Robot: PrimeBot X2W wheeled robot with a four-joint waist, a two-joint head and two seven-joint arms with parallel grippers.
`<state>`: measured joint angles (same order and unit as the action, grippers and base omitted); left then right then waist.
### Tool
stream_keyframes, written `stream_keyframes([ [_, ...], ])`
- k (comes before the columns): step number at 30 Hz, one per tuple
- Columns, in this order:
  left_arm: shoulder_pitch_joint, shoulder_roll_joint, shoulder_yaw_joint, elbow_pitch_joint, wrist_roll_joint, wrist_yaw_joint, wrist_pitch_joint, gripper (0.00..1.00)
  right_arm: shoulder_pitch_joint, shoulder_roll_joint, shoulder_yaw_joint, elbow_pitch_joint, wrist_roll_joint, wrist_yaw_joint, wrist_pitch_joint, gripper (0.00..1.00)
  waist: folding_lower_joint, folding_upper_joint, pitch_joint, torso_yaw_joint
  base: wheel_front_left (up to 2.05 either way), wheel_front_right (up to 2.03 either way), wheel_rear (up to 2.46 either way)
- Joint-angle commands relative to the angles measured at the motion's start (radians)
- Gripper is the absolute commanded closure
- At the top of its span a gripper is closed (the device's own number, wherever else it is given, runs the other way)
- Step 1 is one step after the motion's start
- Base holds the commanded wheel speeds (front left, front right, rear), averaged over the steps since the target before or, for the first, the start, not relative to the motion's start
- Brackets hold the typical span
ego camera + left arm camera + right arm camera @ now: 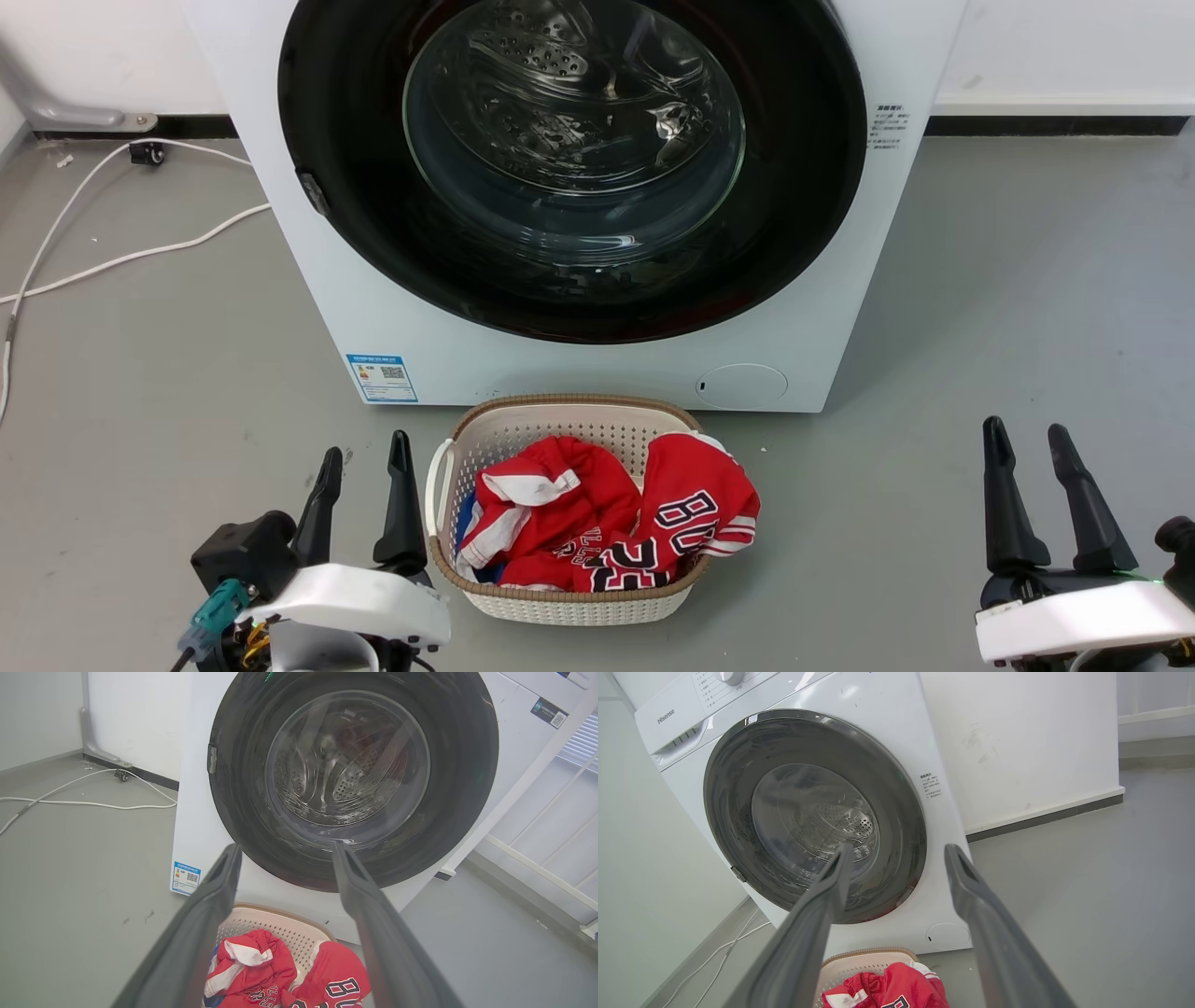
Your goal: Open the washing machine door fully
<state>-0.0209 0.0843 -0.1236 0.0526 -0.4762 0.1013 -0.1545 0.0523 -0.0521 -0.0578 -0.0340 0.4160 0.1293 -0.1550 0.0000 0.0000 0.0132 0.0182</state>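
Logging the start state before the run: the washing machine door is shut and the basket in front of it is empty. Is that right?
Not quite. The basket is not empty: it holds red clothes, as the head view shows. The rest stands: the washing machine door is shut, and the basket sits in front of the washing machine.

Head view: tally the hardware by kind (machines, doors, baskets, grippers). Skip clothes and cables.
washing machine: 1
washing machine door: 1, closed against the machine front
laundry basket: 1, holding red clothing
grippers: 2, left gripper and right gripper, both open and empty
Total: 5
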Motion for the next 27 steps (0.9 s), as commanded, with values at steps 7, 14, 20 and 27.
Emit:
stream_keyframes([
  [7,0.014,0.002,-0.015,-0.012,0.087,0.003,-0.027,0.00,0.018,0.001,0.002,-0.027,-0.082,0.002,-0.025,0.00,0.0000,0.0000,-0.002,0.002,0.00,0.00,0.00],
  [14,0.022,-0.003,-0.020,-0.012,0.142,-0.002,-0.040,0.00,0.029,0.001,0.002,-0.037,-0.124,0.002,-0.040,0.00,0.0000,0.0000,-0.003,0.004,0.00,0.00,0.00],
  [20,0.030,-0.009,-0.021,-0.007,0.192,-0.008,-0.054,0.00,0.037,0.002,0.005,-0.049,-0.167,0.002,-0.053,0.00,0.0000,0.0000,-0.004,0.007,0.00,0.00,0.00],
  [27,0.039,-0.016,-0.020,-0.001,0.245,-0.015,-0.067,0.00,0.048,0.002,0.008,-0.060,-0.214,0.002,-0.068,0.00,0.0000,0.0000,-0.004,0.008,0.00,0.00,0.00],
])
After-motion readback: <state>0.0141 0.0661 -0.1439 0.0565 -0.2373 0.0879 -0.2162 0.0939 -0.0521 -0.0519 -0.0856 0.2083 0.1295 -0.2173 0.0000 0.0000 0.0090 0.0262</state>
